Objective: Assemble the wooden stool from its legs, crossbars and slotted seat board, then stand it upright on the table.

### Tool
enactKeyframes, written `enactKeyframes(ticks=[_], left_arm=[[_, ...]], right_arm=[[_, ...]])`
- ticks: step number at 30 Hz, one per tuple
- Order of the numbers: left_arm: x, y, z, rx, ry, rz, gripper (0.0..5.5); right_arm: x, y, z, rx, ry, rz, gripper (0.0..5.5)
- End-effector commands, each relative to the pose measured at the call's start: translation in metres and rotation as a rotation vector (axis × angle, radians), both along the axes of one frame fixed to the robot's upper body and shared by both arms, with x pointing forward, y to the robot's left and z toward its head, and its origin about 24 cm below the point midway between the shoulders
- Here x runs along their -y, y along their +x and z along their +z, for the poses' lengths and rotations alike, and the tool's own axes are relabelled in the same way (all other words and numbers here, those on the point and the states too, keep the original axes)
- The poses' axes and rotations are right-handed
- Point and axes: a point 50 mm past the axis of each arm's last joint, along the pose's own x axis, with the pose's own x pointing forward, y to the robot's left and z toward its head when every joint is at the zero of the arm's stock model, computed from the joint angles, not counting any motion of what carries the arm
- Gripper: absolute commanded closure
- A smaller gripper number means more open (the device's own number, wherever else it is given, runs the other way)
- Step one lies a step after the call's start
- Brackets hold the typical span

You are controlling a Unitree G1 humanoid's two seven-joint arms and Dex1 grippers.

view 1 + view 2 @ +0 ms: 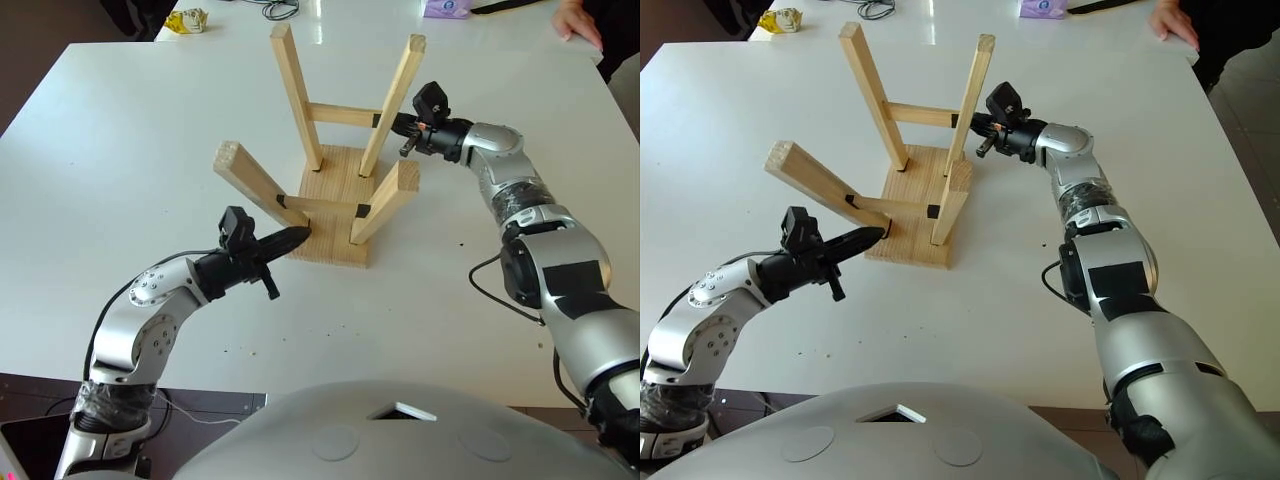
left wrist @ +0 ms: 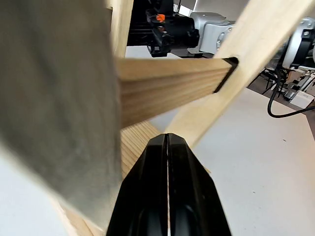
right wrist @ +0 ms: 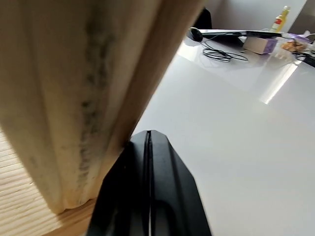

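The wooden stool stands upside down on the white table, its seat board (image 1: 336, 182) flat and all legs pointing up. The rear legs (image 1: 297, 95) (image 1: 393, 100) are joined by a crossbar (image 1: 343, 114). The front legs (image 1: 250, 180) (image 1: 388, 198) lean outward, with another crossbar (image 1: 320, 206) between them. My left gripper (image 1: 298, 237) is shut, its tip at the foot of the front left leg, just under that crossbar (image 2: 167, 88). My right gripper (image 1: 388, 124) is shut too, its tip against the rear right leg (image 3: 88, 88) by the crossbar joint.
A crumpled yellow wrapper (image 1: 187, 20), dark cables (image 1: 280, 8) and a purple pack (image 1: 446, 8) lie along the table's far edge. A person's hand (image 1: 577, 20) rests at the far right corner. Open tabletop spreads to the left and front of the stool.
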Motion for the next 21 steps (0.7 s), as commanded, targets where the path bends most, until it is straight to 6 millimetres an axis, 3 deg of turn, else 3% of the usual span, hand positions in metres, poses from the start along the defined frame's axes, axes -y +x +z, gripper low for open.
enactKeyframes(ticks=[1, 9, 12, 14, 17, 21], left_arm=[[-0.010, 0.011, -0.008, 0.001, 0.079, 0.026, 5.48], [-0.028, 0.027, -0.019, 0.000, 0.166, 0.011, 5.48], [-0.044, 0.035, -0.025, -0.008, 0.211, 0.046, 5.48], [-0.049, 0.033, -0.024, -0.008, 0.213, 0.050, 5.48], [-0.040, 0.024, -0.021, -0.010, 0.173, 0.002, 5.48], [-0.027, 0.011, -0.029, -0.043, 0.156, -0.052, 5.48]], right_arm=[[-0.009, -0.006, 0.005, -0.017, 0.023, 0.180, 5.50], [-0.023, -0.025, -0.008, -0.070, 0.074, 0.389, 5.50], [-0.014, -0.033, -0.013, -0.085, 0.066, 0.420, 5.50], [0.001, -0.034, -0.020, -0.088, -0.027, 0.371, 5.50], [0.017, -0.021, -0.020, -0.035, -0.131, 0.162, 5.50], [0.012, 0.008, 0.019, 0.063, 0.021, -0.079, 5.50]])
